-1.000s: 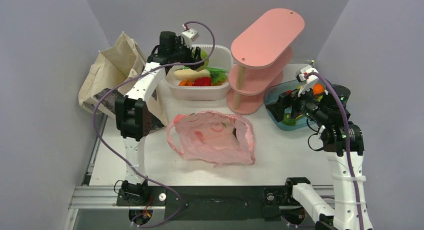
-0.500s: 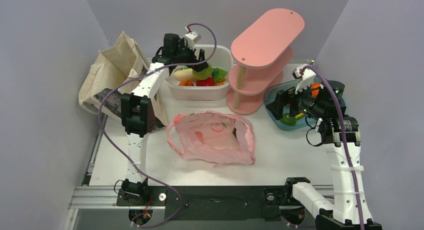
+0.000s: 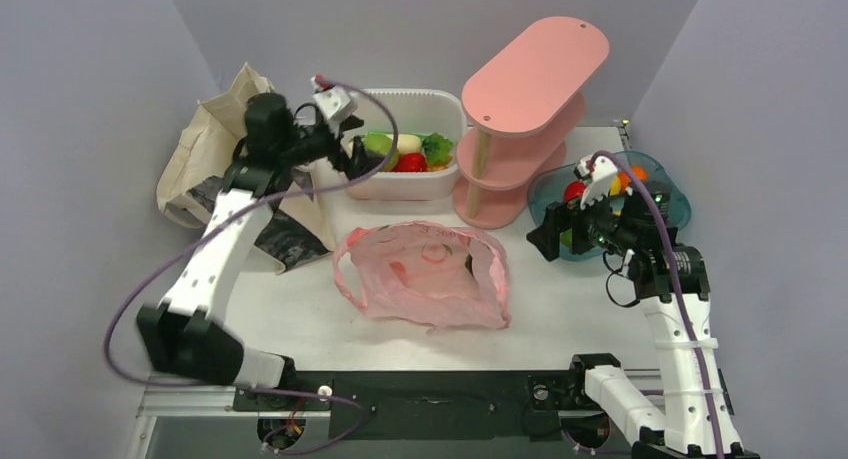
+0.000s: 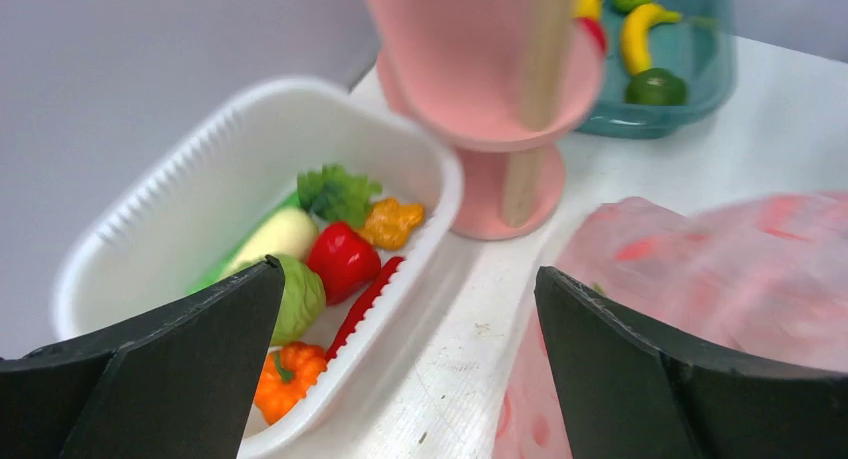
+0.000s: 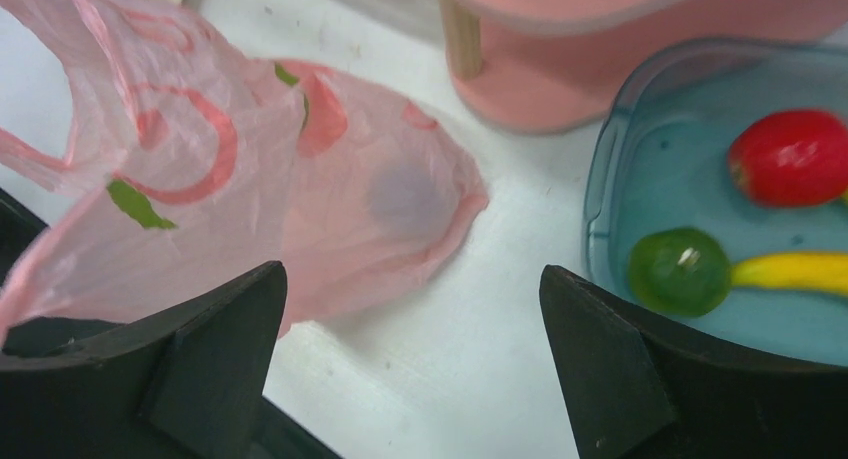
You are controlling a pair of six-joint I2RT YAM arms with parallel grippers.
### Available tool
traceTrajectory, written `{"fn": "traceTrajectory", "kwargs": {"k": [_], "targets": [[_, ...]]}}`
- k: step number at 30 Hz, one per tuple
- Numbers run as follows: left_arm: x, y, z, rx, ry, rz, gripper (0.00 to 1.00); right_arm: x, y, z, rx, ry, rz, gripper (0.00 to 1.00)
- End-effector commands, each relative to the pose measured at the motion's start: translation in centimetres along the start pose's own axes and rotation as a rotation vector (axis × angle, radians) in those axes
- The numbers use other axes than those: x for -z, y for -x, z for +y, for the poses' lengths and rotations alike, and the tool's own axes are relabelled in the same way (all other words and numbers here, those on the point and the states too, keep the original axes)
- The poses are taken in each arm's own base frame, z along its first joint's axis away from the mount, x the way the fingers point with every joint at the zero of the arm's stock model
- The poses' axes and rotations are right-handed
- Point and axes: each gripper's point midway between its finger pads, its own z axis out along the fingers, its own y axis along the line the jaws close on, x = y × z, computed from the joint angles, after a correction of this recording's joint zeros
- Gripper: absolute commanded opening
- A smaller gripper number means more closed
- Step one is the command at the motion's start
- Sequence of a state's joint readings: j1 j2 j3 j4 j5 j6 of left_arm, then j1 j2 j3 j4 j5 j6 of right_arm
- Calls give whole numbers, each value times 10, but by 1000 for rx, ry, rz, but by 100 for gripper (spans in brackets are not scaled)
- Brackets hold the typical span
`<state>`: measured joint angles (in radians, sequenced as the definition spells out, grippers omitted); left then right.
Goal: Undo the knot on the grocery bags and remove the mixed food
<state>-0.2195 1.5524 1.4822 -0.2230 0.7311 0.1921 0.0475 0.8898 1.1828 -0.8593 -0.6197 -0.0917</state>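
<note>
The pink plastic bag (image 3: 425, 274) lies slack and open at the table's middle; it also shows in the left wrist view (image 4: 720, 279) and the right wrist view (image 5: 200, 179). The beige canvas tote (image 3: 225, 144) stands at the back left. The round green vegetable (image 4: 300, 299), white radish (image 4: 275, 234) and leafy green (image 4: 335, 191) lie in the white tub (image 3: 405, 186). The crisp packet and the bottle are out of view. My left gripper (image 3: 350, 154) (image 4: 408, 274) is open and empty by the tub's left end. My right gripper (image 3: 545, 239) (image 5: 412, 271) is open and empty over bare table between bag and blue bowl.
A red pepper (image 4: 343, 259) and a small orange pumpkin (image 4: 285, 374) also lie in the tub. A pink tiered shelf (image 3: 525, 109) stands at the back middle. The blue bowl (image 5: 610, 179) holds a lime (image 5: 680, 271), apple (image 5: 790, 157) and banana (image 5: 790, 271).
My left gripper has drawn back left from over the tub to its left end. My right gripper has moved down at the blue bowl's left edge.
</note>
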Motion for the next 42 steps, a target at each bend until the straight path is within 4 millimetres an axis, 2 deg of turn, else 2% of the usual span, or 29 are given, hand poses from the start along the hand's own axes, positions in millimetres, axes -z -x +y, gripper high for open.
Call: {"fn": "traceTrajectory", "kwargs": {"k": [1, 2, 3, 4, 5, 6, 7, 10, 12, 14, 17, 21, 22, 23, 24, 25, 26, 27, 28, 29, 30, 33, 37, 39, 40, 41, 42], "targets": [[62, 3, -97, -262, -194, -37, 97, -9, -39, 2, -119, 3, 89, 92], [77, 5, -116, -318, -210, -49, 97, -13, -50, 4, -148, 16, 117, 91], [78, -26, -137, -352, -266, 10, 97, -16, -55, 4, -170, 25, 134, 90], [88, -28, -153, -415, -279, -3, 97, -19, -63, 6, -187, 43, 155, 89], [85, -56, -168, -462, -312, 39, 97, -22, -68, 7, -199, 51, 172, 89], [92, -57, -173, -515, -281, 28, 97, -23, -69, 7, -202, 57, 176, 88], [87, -75, -188, -545, -321, 32, 97, -27, -73, 5, -215, 59, 194, 87], [84, -93, -207, -628, -349, 32, 97, -35, -81, 0, -237, 55, 235, 84], [71, -103, -224, -643, -395, 27, 97, -40, -84, -3, -242, 50, 250, 83], [55, -103, -230, -631, -405, -2, 97, -44, -86, -9, -243, 33, 257, 83], [33, -114, -238, -606, -433, 4, 97, -48, -91, -16, -249, 5, 274, 81], [-1, -139, -244, -608, -460, 30, 97, -52, -93, -20, -280, -22, 281, 81], [-8, -137, -245, -623, -456, 2, 97, -52, -93, -21, -288, -29, 281, 80], [-16, -148, -245, -618, -461, 25, 96, -53, -93, -23, -288, -37, 280, 78], [-22, -146, -245, -632, -458, 5, 95, -54, -94, -24, -296, -41, 283, 77], [-30, -156, -244, -628, -460, 28, 94, -54, -93, -25, -297, -46, 279, 72], [-36, -152, -245, -641, -452, 5, 94, -56, -95, -25, -302, -45, 284, 69], [-43, -161, -245, -636, -458, 23, 94, -56, -95, -25, -304, -44, 285, 63], [-49, -155, -244, -644, -448, 2, 93, -57, -96, -25, -310, -40, 291, 57], [-56, -164, -245, -639, -454, 19, 93, -59, -97, -25, -320, -41, 296, 53], [-62, -157, -244, -642, -446, -1, 92, -60, -98, -25, -328, -38, 300, 48], [-80, -160, -246, -614, -446, 2, 90, -65, -101, -23, -401, -30, 303, 40], [-88, -159, -252, -565, -467, -10, 88, -73, -125, -12, -533, 0, 336, 32], [-83, -152, -257, -554, -484, -29, 87, -73, -134, -10, -563, -2, 349, 31], [-77, -142, -260, -554, -495, -54, 87, -73, -136, -10, -570, -4, 351, 31], [-71, -143, -262, -545, -507, -46, 86, -72, -140, -11, -581, -9, 354, 31], [-63, -131, -265, -551, -516, -74, 86, -72, -141, -12, -587, -16, 356, 31]]}}
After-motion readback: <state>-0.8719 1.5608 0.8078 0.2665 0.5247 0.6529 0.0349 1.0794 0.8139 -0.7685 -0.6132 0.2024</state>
